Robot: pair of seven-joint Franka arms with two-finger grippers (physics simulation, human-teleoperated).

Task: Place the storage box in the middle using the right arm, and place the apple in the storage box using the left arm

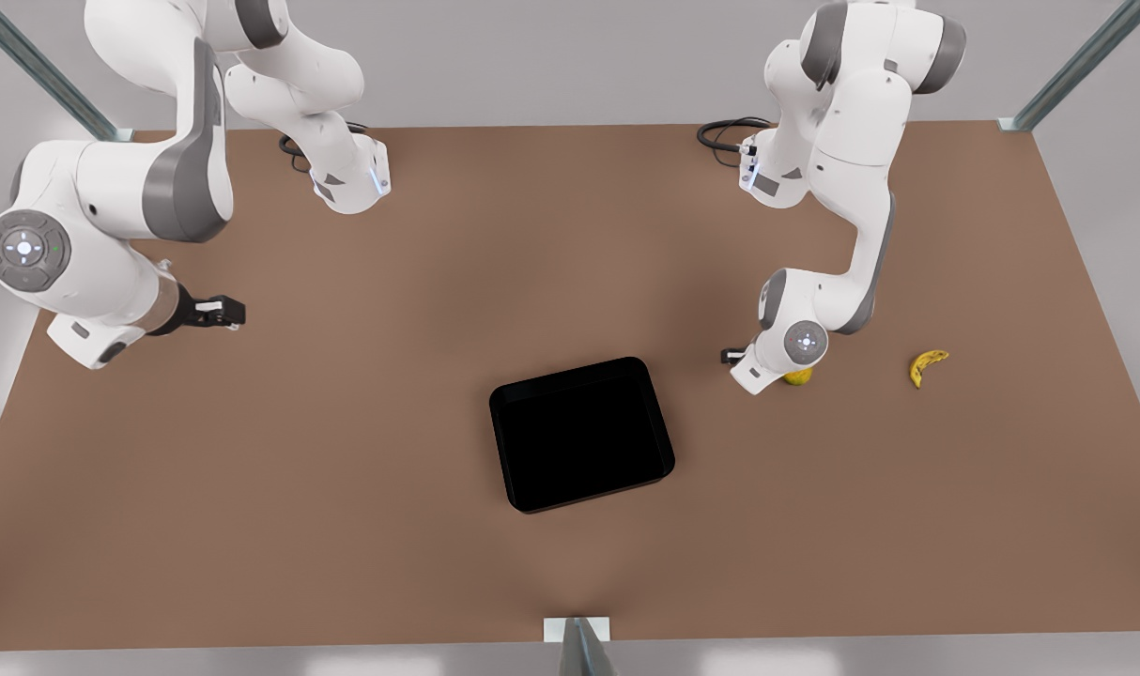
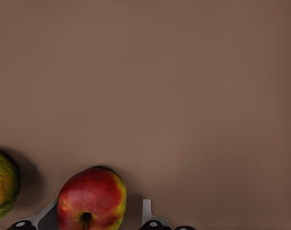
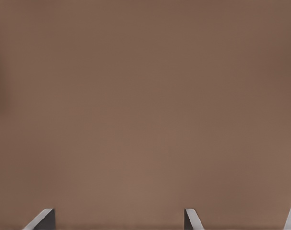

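The storage box (image 1: 581,434) sits mid brown table (image 1: 345,451); left gripper (image 2: 95,221) fingers straddle the apple (image 2: 92,200) unclosed, right gripper (image 3: 119,221) fingers spread.

Banana (image 1: 928,365), yellow-green fruit (image 1: 799,377), brown table (image 1: 345,469)

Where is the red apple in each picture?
Front view: likely hidden under the left arm, on the front view's right, by the yellow-green fruit.
Left wrist view: apple between the open left gripper's fingers.
Right wrist view: no apple; table under the open right gripper.
Shared landmark: the yellow-green fruit, beside the apple.
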